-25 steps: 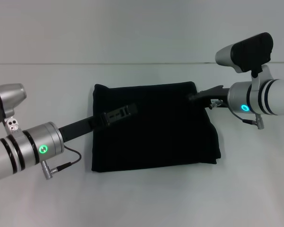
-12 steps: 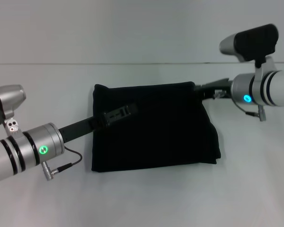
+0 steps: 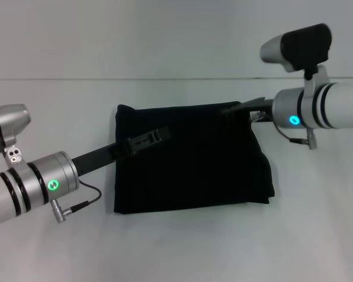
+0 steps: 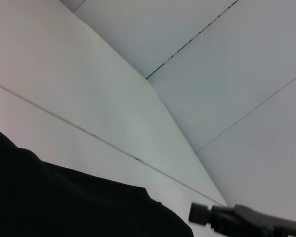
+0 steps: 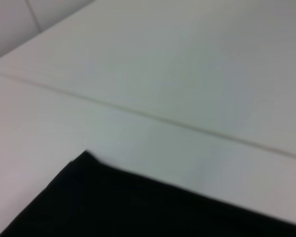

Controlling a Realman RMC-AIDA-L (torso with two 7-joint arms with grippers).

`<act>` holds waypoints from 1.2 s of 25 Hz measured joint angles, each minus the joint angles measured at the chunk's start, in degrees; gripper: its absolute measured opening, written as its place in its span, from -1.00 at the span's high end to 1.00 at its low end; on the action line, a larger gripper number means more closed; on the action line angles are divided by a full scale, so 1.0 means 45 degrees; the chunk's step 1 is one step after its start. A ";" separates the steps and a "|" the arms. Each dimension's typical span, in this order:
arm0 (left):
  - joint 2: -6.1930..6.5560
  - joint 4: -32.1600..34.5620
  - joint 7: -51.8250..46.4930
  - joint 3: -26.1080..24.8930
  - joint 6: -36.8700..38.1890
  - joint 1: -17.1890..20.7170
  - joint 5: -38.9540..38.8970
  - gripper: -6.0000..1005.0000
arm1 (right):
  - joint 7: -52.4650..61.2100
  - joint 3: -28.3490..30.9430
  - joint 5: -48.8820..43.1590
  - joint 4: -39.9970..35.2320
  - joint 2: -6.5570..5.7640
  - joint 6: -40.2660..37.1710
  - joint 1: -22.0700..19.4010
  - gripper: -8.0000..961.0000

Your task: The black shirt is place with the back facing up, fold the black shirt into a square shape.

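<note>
On the white table [image 3: 182, 247], the black shirt [image 3: 191, 161] lies folded into a near-square block, plain matte black with no print, its edges fairly straight apart from a rumpled, slightly bulging right side and a soft rounded far-left corner. From the head view, the left gripper [image 3: 156, 138] reaches across the shirt's left half, its dark fingers low over the fabric; whether they are apart or together cannot be told. At the shirt's far right corner sits the right gripper [image 3: 235, 110], and its finger state cannot be told either
</note>
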 joint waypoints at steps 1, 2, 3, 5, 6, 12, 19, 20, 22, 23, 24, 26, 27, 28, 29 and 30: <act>0.0000 0.0006 0.0005 0.0000 0.0001 0.0000 0.0001 -0.91 | 0.0003 -0.0127 -0.0002 0.0206 0.0004 0.0069 0.0080 0.95; 0.0000 0.0010 0.0009 0.0000 0.0000 0.0000 0.0002 -0.91 | 0.0007 -0.0254 -0.0001 0.0413 0.0006 0.0174 0.0157 0.95; 0.0000 0.0014 0.0017 0.0000 0.0000 0.0000 0.0005 -0.91 | 0.0012 -0.0372 -0.0002 0.0613 0.0006 0.0339 0.0235 0.95; 0.0000 0.0013 0.0025 0.0007 -0.0001 0.0000 0.0011 -0.91 | 0.0021 -0.0553 -0.0002 0.0979 0.0026 0.0747 0.0339 0.95; 0.0001 0.0001 0.0026 0.0018 -0.0003 0.0000 0.0024 -0.91 | 0.0022 -0.0647 0.0000 0.1136 0.0046 0.1081 0.0377 0.95; 0.0000 -0.0024 0.0030 0.0059 -0.0022 0.0000 0.0088 -0.91 | 0.0023 -0.0864 0.0021 0.1543 0.0094 0.2333 0.0384 0.94; 0.0000 0.0000 0.0027 0.0046 -0.0124 0.0015 0.0092 -0.91 | -0.0060 -0.0720 0.0174 0.0587 0.0093 0.2649 0.0019 0.93; 0.0000 0.0018 0.0026 0.0038 -0.0162 0.0015 0.0092 -0.91 | -0.0052 -0.0701 0.0311 0.0349 0.0094 0.2648 -0.0114 0.93; 0.0041 0.0108 0.0010 -0.0027 -0.0377 0.0018 0.0071 -0.91 | -0.0060 -0.0687 0.0827 -0.0157 0.0090 0.2537 -0.0416 0.93; 0.0041 0.0108 0.0010 -0.0027 -0.0377 0.0018 0.0071 -0.91 | -0.0102 -0.0684 0.1405 -0.0680 0.0038 0.2180 -0.0800 0.93; 0.0085 0.0202 -0.0017 -0.0056 -0.0653 0.0019 0.0033 -0.91 | -0.0102 -0.0684 0.1405 -0.0680 0.0038 0.2180 -0.0800 0.93; 0.0114 0.0487 -0.0042 -0.0072 -0.1144 0.0006 0.0006 -0.91 | -0.0106 -0.0683 0.1762 -0.1209 -0.0028 0.1597 -0.1219 0.93; 0.0121 0.0613 -0.0041 -0.0068 -0.1369 -0.0038 0.0007 -0.91 | -0.0106 -0.0683 0.1898 -0.1492 -0.0070 0.1228 -0.1424 0.93; 0.0173 0.0798 -0.0041 -0.0028 -0.1863 -0.0182 0.0042 -0.91 | -0.0104 -0.0682 0.1985 -0.1716 -0.0113 0.0868 -0.1618 0.92; 0.0214 0.0844 -0.0044 0.0020 -0.2181 -0.0295 0.0069 -0.91 | -0.0103 -0.0676 0.2059 -0.1954 -0.0162 0.0515 -0.1776 0.92; 0.0214 0.0844 -0.0044 0.0020 -0.2181 -0.0295 0.0069 -0.91 | -0.0104 -0.0664 0.2088 -0.2139 -0.0206 0.0188 -0.1927 0.92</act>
